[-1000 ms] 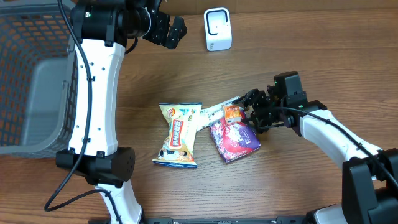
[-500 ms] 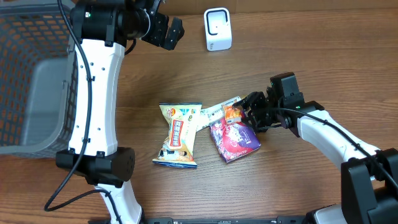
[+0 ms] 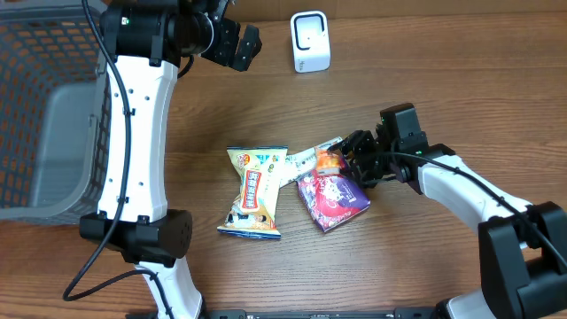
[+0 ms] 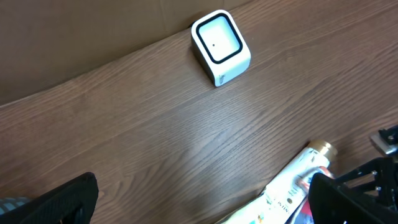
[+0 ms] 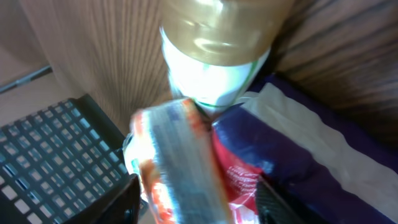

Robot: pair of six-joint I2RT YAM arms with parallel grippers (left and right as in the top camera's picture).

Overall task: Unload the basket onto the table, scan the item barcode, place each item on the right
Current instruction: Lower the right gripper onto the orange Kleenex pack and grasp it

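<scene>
The orange packet (image 5: pixel 177 158) sits near the middle of the worktop (image 3: pixel 425 80), a little right of centre. It stands on edge where the tube (image 5: pixel 208 81) meets the purple bag (image 3: pixel 335 199): it is against the tube's gold-capped end and overlaps the bag's far edge. The right pincer (image 5: pixel 198 202) reaches in from the right and straddles this packet, one finger (image 5: pixel 121 202) close against its side and the other just off the opposite side. The wrist view is blurred there, so I cannot tell whether the packet is truly clamped or only framed by the fingers. The tube lies slanted, its cap toward the right pincer and its tail running left and nearer, toward the yellow snack bag (image 3: pixel 255 190), which lies flat just left of the purple bag. The scanner (image 4: pixel 220 45), a white box with a dark-rimmed window, stands at the far edge of the worktop, well apart from the pile. The left pincer (image 4: pixel 202 193) hangs high over the far left, just left of the scanner, its fingers spread wide and released, with nothing between them. A grey mesh basket (image 3: pixel 35 97) fills the far-left side.
</scene>
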